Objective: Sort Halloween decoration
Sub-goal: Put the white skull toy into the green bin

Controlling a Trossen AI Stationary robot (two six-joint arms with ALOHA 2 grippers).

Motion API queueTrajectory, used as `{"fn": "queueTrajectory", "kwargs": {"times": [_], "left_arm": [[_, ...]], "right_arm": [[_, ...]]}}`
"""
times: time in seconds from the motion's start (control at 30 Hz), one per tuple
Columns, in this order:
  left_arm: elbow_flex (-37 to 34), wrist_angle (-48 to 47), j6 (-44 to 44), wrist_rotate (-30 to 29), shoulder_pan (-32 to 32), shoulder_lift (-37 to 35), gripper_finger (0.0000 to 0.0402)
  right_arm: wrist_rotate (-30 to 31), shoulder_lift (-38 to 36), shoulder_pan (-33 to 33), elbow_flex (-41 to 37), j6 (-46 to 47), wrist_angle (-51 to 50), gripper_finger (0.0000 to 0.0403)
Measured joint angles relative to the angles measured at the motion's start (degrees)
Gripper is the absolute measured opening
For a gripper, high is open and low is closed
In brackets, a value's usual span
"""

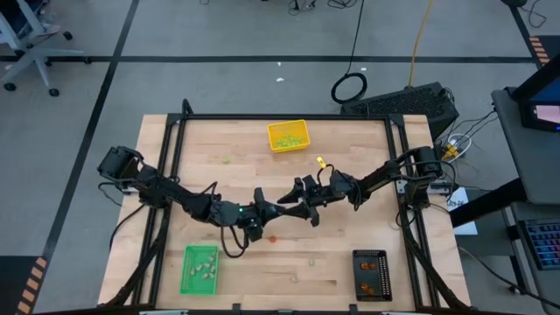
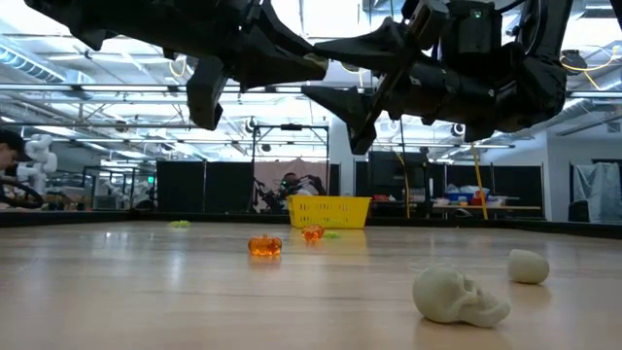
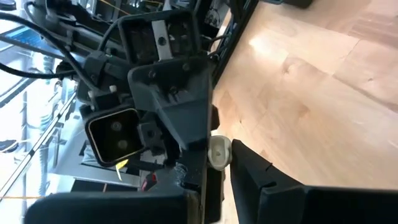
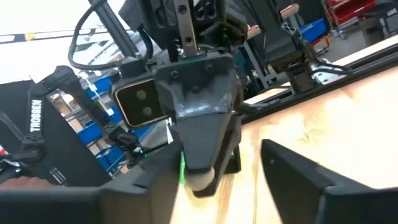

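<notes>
Halloween decoration, held piece point(image 3: 219, 152): a pale piece is clamped in the left jaws, well above the middle of the table point(image 1: 350, 219).
Near trays: a green tray point(image 1: 199, 268) with pale pieces and a black tray point(image 1: 371, 274) with orange ones are set at the near edge, one colour to each.
Near pieces: a pale skull point(image 2: 459, 295) and a pale lump point(image 2: 528, 265) are left lying unsorted.
Left jaws: closed on the pale piece, tip to tip with the right arm, judged to be a handover.
Right jaws: held apart on either side of the left jaws' tip, nothing gripped.
Mid table: an orange pumpkin point(image 2: 264, 246) is seen under the arms.
Far edge: a yellow tray point(image 1: 288, 136) holds light green pieces.
Hard to make out: the held piece's shape is largely hidden by the jaws.
</notes>
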Motion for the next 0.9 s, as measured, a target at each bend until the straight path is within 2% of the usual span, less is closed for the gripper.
{"fn": "queueTrajectory", "kwargs": {"times": [0.17, 0.3, 0.57, 0.7, 0.9], "left_arm": [[0.0, 0.88, -0.2, -1.98, -2.04, -0.84, 0.0045], [0.0, -0.43, -2.17, -6.47, -4.26, -2.42, 0.0045], [-0.02, -6.54, -5.51, -17.38, -10.85, -5.0, 0.0045], [-0.04, -8.24, -6.16, -22.03, -15.1, -6.9, 0.0045], [-0.04, -10.28, -10.97, -24.55, -20.27, -10.52, 0.0045]], "right_arm": [[-0.29, 0.0, -0.03, 0.02, -1.22, -0.42, 0.0266], [-1.59, -0.04, -0.05, 0.0, -1.94, 0.14, 0.0293], [-5.75, -0.31, 0.1, 0.0, -3.28, -0.34, 0.0296], [-5.98, -0.31, 0.46, 0.0, -5.95, -2.41, 0.0293], [-5.92, -0.31, 1.46, 0.0, -10.63, -5.26, 0.0293]]}}
